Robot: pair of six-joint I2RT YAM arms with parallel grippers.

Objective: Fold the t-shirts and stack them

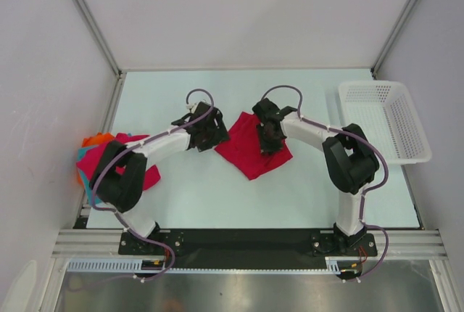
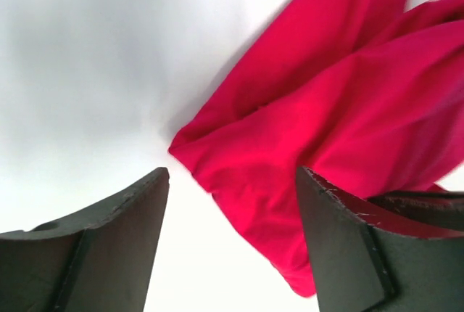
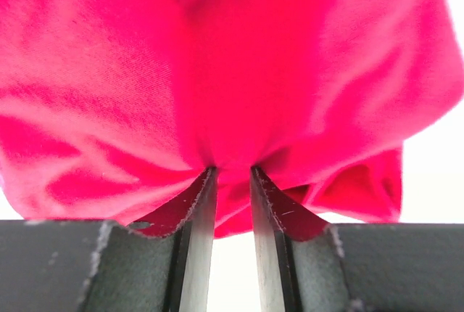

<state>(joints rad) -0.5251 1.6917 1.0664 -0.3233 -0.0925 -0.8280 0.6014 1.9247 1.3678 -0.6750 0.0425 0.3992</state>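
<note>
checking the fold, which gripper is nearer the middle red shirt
Right. The right gripper is part open at the red shirt; the left gripper is open beside its left edge.

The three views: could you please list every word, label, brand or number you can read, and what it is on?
None: no text is readable in any view.
The red t-shirt, the white basket and the garment pile at the left show no print, tag or mark.

Right gripper (image 3: 233, 173) jaws part open at bunched fold of crimson t-shirt (image 3: 217, 72); cloth fills most of view.
</note>
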